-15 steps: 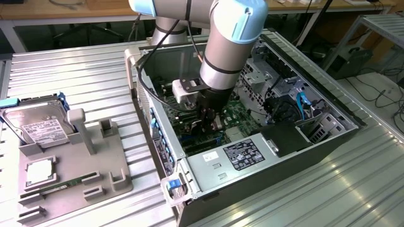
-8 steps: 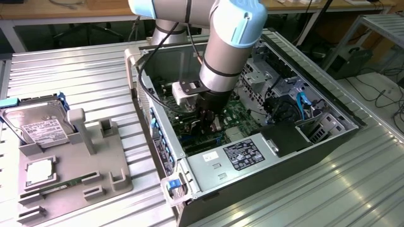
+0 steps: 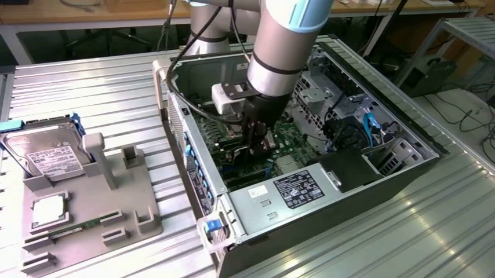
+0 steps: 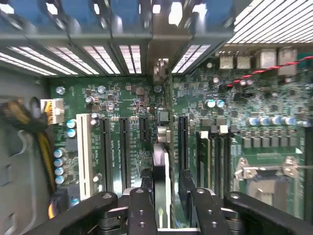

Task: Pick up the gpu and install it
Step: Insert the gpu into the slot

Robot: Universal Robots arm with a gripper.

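Far left of the exterior view, a grey fixture tray (image 3: 131,214) carries a hard drive (image 3: 46,153) and a RAM stick (image 3: 73,227). Mid-frame, the arm reaches down into the open PC case (image 3: 402,124) w/ the gripper (image 3: 259,147) low over the motherboard (image 4: 127,98). Wrist view: the gpu (image 4: 162,166) stands edge-on between the fingers (image 4: 142,210), upright in a slot, apparently seated. Jaws straddle it part-open, w/ a gap showing on one side, so prob. not clamped. Handling, as I judge it: light, stiff, thin board, fragile components. Best held across the flat faces near the upper edge, away from the connector edge and bracket. Lower right of centre sits the PSU (image 3: 298,188).
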